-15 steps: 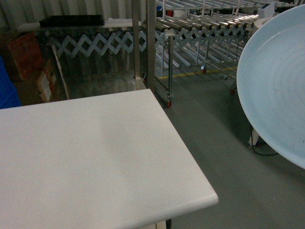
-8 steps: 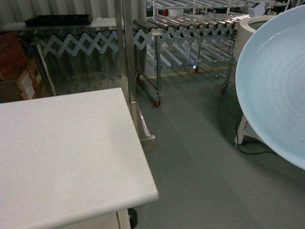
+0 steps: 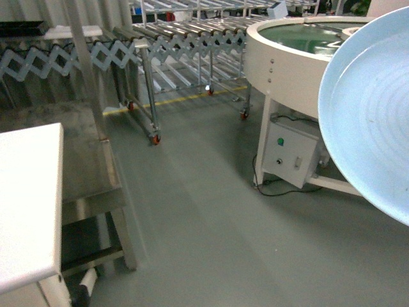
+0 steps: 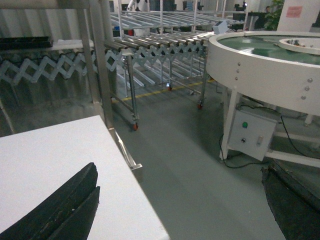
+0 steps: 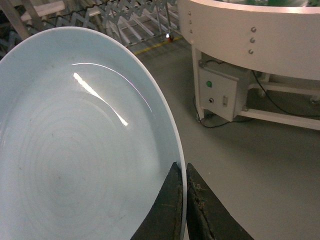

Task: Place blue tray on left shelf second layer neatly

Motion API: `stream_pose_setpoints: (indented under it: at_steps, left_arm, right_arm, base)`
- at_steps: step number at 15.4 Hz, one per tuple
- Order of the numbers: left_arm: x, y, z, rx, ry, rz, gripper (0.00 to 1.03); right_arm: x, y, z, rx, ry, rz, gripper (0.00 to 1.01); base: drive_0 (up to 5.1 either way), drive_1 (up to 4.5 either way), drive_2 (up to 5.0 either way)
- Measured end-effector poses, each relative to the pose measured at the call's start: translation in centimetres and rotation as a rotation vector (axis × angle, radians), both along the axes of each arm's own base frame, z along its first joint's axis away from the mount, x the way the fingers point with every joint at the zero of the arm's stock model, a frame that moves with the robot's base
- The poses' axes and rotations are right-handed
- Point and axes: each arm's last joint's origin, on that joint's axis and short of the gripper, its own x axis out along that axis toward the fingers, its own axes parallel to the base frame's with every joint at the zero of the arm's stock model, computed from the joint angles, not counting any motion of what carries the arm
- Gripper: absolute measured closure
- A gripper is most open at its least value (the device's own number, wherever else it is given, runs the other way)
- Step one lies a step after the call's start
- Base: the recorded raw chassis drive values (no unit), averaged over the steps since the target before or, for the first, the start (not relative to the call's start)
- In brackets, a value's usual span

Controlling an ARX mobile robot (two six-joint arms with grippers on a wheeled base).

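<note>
While the base carries me across open floor, what worries me in the head view is the blue tray [image 3: 367, 121] riding tilted at three o'clock, well above the grey floor [image 3: 204, 217]. It is held only by its edge, I judge, so a jolt or a quick turn could swing or drop it. The round conveyor table [image 3: 287, 64] stands close at one o'clock, with a control box [image 3: 291, 153] under it, and a wide turn could clip the tray's rim on it. A white table [image 3: 25, 204] sits at nine o'clock, and roller conveyors [image 3: 179, 32] run along twelve. I cannot pick out the target shelf tier with certainty from here, so lining up neatly is a risk too.

From the left wrist camera, the left gripper [image 4: 60, 210] shows at seven o'clock over the white table, its dark fingers spread wide apart with nothing between them. It can't steady the tray as it stands.

From the right wrist camera, the right gripper [image 5: 186, 210] at six o'clock pinches the tray's rim between its two fingers. That thin purchase is where a slip would start. The tray looks pale sky-blue, round and shallow, with a raised rim, faint concentric rings and a glossy streak of reflected light; it fills the frame from six to eleven o'clock.
</note>
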Motion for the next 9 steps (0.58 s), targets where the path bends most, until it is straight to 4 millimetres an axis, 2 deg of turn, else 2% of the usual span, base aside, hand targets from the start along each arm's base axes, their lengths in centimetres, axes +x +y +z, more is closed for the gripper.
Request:
stream_pose_setpoints:
  at_steps: [9]
  left_arm:
    - [0.0,0.0,-0.02,0.0,0.002,-0.001,0.05]
  right_arm:
    - [-0.01,-0.01,-0.05,0.001,0.001,0.0,0.99]
  base:
    - [3.2,-3.85,-3.9]
